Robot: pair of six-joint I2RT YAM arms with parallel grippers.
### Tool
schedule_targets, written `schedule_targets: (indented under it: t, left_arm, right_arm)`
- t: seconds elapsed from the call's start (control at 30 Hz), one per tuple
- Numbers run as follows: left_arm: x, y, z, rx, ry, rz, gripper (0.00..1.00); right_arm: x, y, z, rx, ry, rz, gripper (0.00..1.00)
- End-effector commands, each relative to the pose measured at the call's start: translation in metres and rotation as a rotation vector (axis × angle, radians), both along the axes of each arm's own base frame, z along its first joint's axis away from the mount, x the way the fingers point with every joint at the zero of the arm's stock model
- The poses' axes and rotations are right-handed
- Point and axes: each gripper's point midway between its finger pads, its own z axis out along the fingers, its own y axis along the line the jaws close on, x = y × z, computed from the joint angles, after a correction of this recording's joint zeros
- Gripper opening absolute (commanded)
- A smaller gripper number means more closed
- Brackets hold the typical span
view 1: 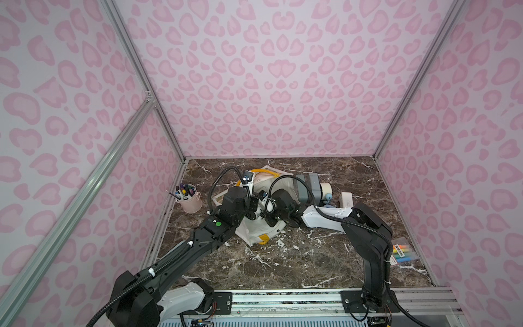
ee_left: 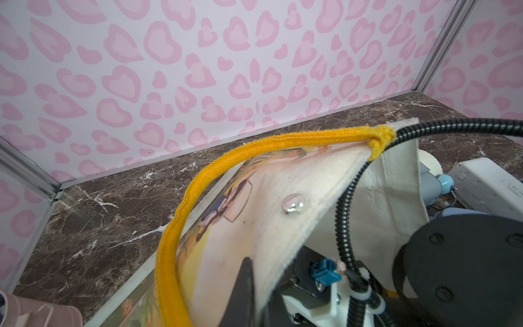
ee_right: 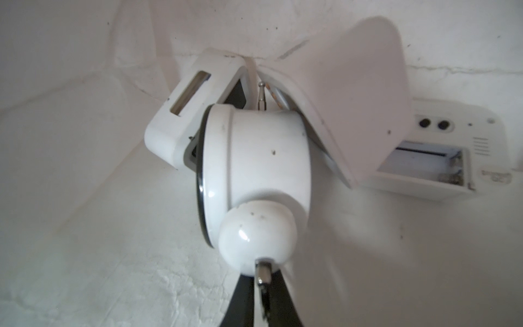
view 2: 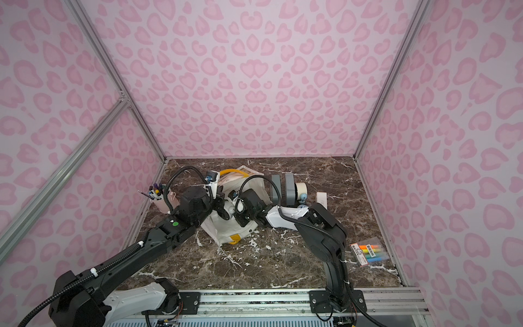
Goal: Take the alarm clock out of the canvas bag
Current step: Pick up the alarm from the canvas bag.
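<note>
- Currently the canvas bag (view 1: pixel 256 233) (view 2: pixel 226 229) lies on the marble surface (view 1: pixel 283 263), behind the middle and a little toward the left edge. It sits between the pink pen bucket (view 1: pixel 189 201) at the left edge and two grey blocks (view 1: pixel 307 188) further right.
- The left gripper (ee_left: pixel 250 274) is clamped on the bag's rim cloth (ee_left: pixel 283 181), close to the yellow strap handle (ee_left: pixel 181 215). One black finger (ee_left: pixel 245 286) presses the printed outer side, and the other is hidden behind the cloth. The rim stands lifted off the surface, with a metal snap (ee_left: pixel 294 203) showing on it.
- The right arm (view 1: pixel 325 220) reaches into the bag's mouth from the right edge's side, so its fingertips are hard to see in both top views.
- The alarm clock (ee_right: pixel 256 158), white and round with a dome bell (ee_right: pixel 257 237), is inside the bag, against the pale lining (ee_right: pixel 85 198).
- The right gripper (ee_right: pixel 263 280) has its jaws pinched together on the small metal stud (ee_right: pixel 261 270) at the tip of that bell.
- Behind the alarm clock, also in the bag, are a boxy white clock (ee_right: pixel 181 113) touching it, a curved white panel (ee_right: pixel 353 93) leaning over it, and a flat white unit (ee_right: pixel 441 158) with an open battery bay.
- Outside the bag, a cream roll (view 1: pixel 325 187), a small blue clock (view 1: pixel 328 197) and a white box (view 1: pixel 346 199) stand just beside the grey blocks.
- A highlighter pack (view 1: pixel 403 252) lies at the right edge.
</note>
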Motion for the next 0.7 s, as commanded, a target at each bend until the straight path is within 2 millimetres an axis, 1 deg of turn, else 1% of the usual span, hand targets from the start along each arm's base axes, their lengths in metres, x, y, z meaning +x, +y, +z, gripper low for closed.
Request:
schedule_targets:
  t: [0.0, 0.23, 0.47, 0.67]
  left_arm:
    - [0.002, 0.002, 0.008, -0.011, -0.022, 0.016, 0.03]
    - [0.003, 0.004, 0.007, -0.007, -0.020, 0.029, 0.03]
    - [0.004, 0.006, 0.007, -0.004, -0.020, 0.046, 0.03]
    - [0.006, 0.006, 0.005, 0.003, -0.016, 0.059, 0.03]
  right_arm:
    - [-0.001, 0.001, 0.003, 0.006, 0.013, 0.000, 0.06]
    - [-0.003, -0.003, 0.005, -0.003, 0.017, -0.007, 0.00]
    - [-0.008, -0.010, 0.009, -0.017, 0.007, -0.017, 0.00]
    - [-0.013, -0.015, 0.018, -0.013, -0.012, -0.020, 0.00]
